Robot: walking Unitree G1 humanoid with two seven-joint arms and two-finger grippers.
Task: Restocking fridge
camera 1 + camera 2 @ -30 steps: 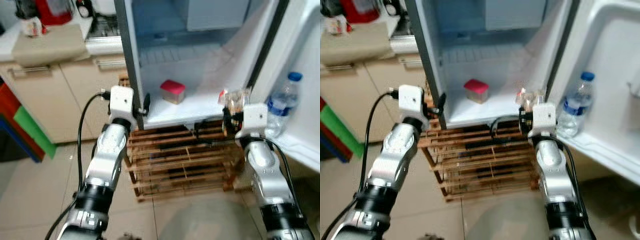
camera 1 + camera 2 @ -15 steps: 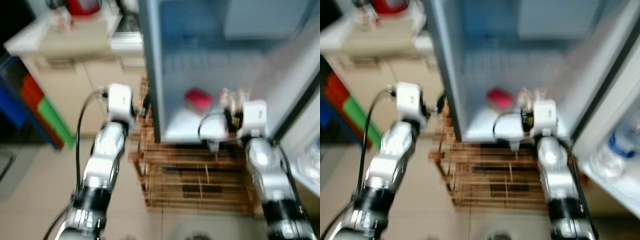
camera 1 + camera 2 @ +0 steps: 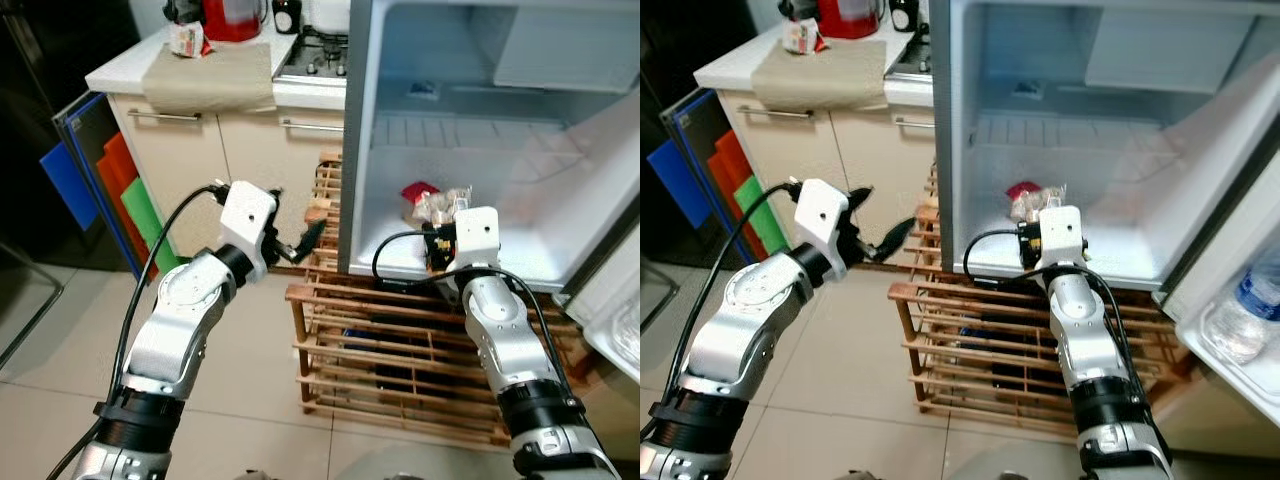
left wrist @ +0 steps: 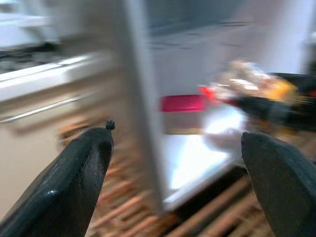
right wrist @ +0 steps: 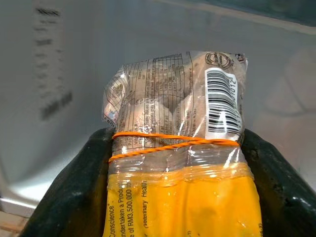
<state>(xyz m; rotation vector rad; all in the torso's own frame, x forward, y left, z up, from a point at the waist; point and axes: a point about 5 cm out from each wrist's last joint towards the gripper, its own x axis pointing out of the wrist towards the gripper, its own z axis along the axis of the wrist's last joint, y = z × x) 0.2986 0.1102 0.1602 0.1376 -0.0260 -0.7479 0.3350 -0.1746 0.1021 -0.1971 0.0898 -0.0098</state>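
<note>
The fridge (image 3: pixel 480 150) stands open with a white lower shelf (image 3: pixel 530 255). A red-lidded box (image 3: pixel 416 196) sits on that shelf. My right gripper (image 3: pixel 440 228) is shut on a clear and yellow food packet (image 5: pixel 175 158) bound with an orange rubber band, held at the shelf's front edge just right of the box. The packet (image 3: pixel 443 204) pokes up above the gripper. My left gripper (image 3: pixel 300 238) is open and holds nothing, hanging in the air left of the fridge's side wall, in front of the wooden rack (image 3: pixel 400 350).
A slatted wooden rack sits under the fridge on the tiled floor. Beige cabinets (image 3: pixel 200 170) with a counter, cloth and red kettle (image 3: pixel 232 15) stand at the left. Coloured boards (image 3: pixel 110 190) lean beside them. The fridge door (image 3: pixel 1240 300) at the right holds a water bottle (image 3: pixel 1245 315).
The camera has swung, so the whole scene shifted right and the door moved to the edge. My right gripper with the packet is now closer to the red-lidded box.
</note>
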